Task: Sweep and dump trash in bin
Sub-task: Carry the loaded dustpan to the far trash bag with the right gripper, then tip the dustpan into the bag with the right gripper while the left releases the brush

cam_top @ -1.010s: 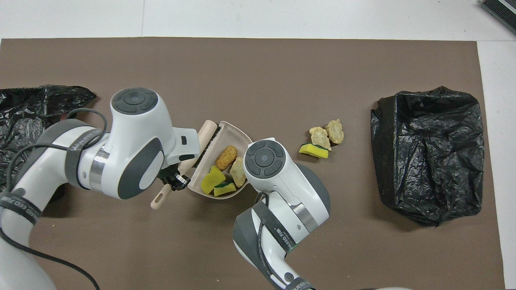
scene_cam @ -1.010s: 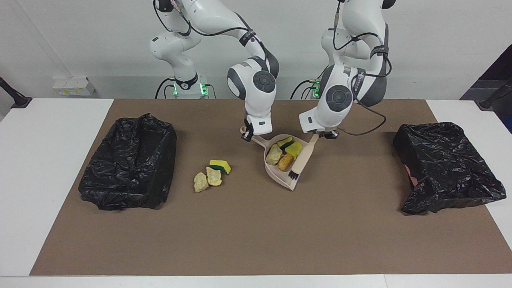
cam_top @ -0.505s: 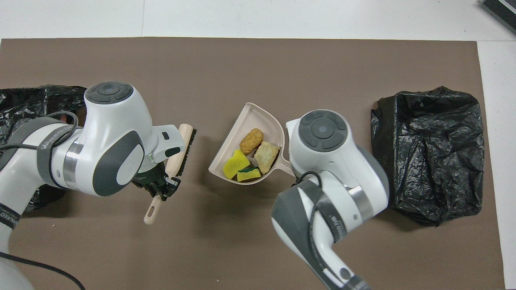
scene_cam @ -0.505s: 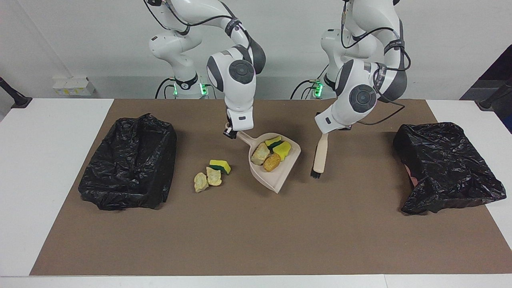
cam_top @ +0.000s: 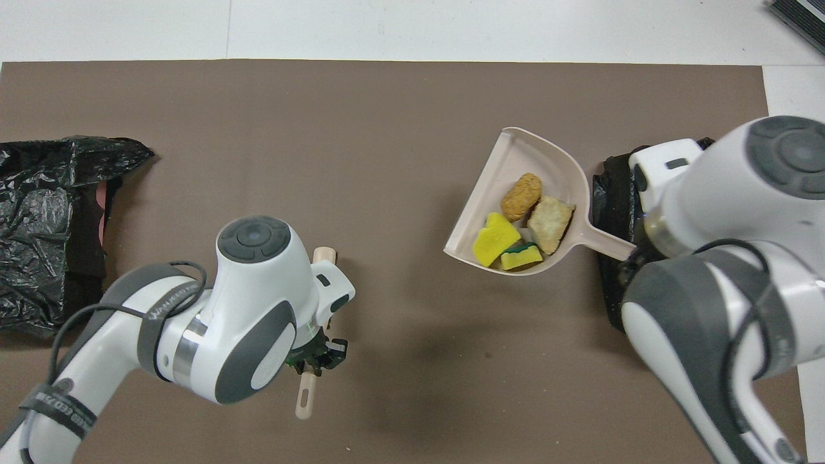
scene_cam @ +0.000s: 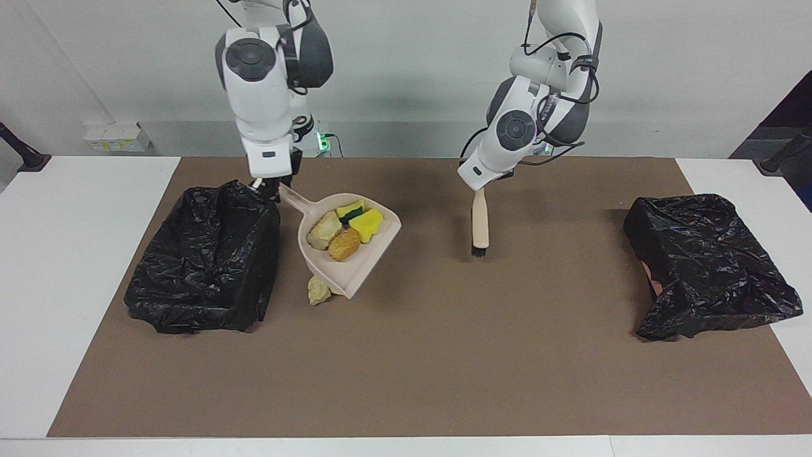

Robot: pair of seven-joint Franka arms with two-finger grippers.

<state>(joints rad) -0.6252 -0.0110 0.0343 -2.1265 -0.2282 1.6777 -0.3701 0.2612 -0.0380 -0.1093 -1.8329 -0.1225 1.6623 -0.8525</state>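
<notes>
The right gripper [scene_cam: 274, 190] is clamped on the handle of the beige dustpan [scene_cam: 355, 266], raised beside the black-lined bin [scene_cam: 203, 260] at the right arm's end of the table. In the pan lie four trash scraps [cam_top: 523, 222]: two yellow-and-green sponge pieces and two tan chunks. From the pan's centre, the handle points toward 10 o'clock in the facing view. More scraps [scene_cam: 318, 291] lie on the brown mat [scene_cam: 406, 368], partly hidden by the pan. The left gripper [cam_top: 314, 362], closed on the brush [scene_cam: 480, 222], hangs over mid-table.

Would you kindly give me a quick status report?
Right gripper shut on dustpan, four scraps aboard, beside bin. Left gripper shut on brush.
</notes>
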